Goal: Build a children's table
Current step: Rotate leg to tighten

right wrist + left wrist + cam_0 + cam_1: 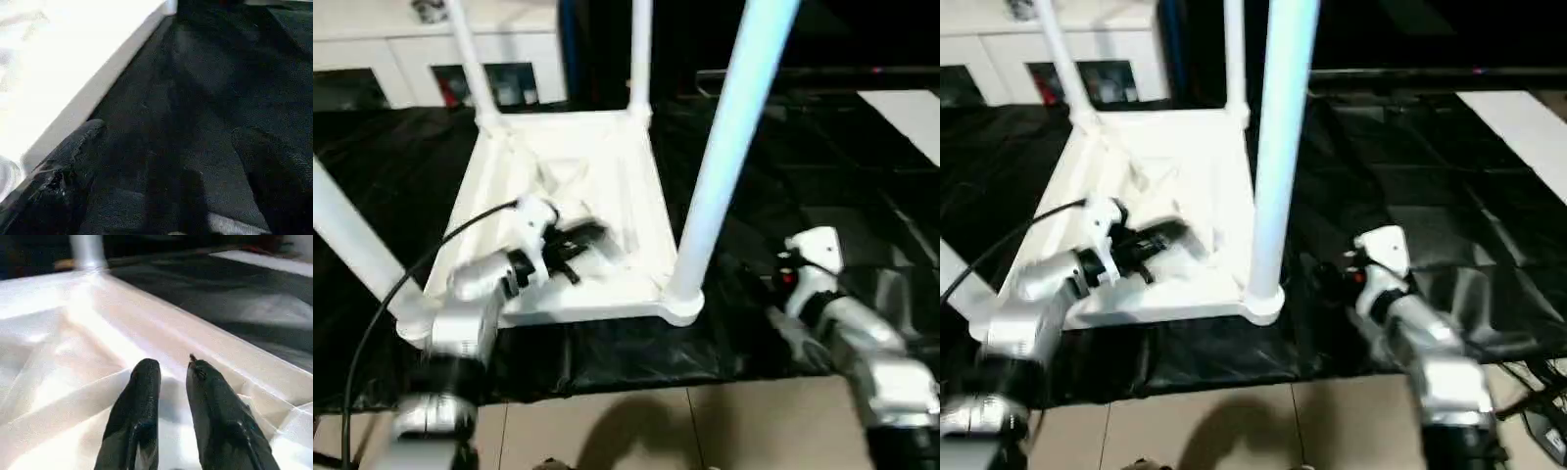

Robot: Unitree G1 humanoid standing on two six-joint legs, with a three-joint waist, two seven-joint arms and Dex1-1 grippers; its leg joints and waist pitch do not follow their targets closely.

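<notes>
Black, crinkled sheeting covers the bench (pixel 401 176), with a white cabinet (pixel 401 59) at eleven o'clock behind it. From the left eye, the children's table lies upside down: the tabletop (pixel 597 196), glossy white plastic with raised ribs, sits mid-bench, and four smooth tubular legs rise from its round corner sockets, the nearest leg (pixel 729 147) at one o'clock of centre with its flared end seated in the near right corner. The left gripper (pixel 582 245) reaches over the ribbed underside; the right gripper's white wrist housing (pixel 808 255) hovers above the sheeting at four o'clock, apart from the table.

From the right eye the same layout holds, with a flat white board (pixel 1528 127) lying at two o'clock.

The left wrist view shows two black rubbery fingers (pixel 142 411) slightly parted over the ribs, grasping nothing.

The right wrist view shows the right gripper's fingers (pixel 68 166) spread wide and released over dark sheeting, just beside the tabletop's straight rim.

All four legs appear seated, so the job looks like checking and righting. To do that well, I would take hold of the rim rather than a slick leg, with both arms on opposite sides, and lift evenly so that no socket twists loose.
</notes>
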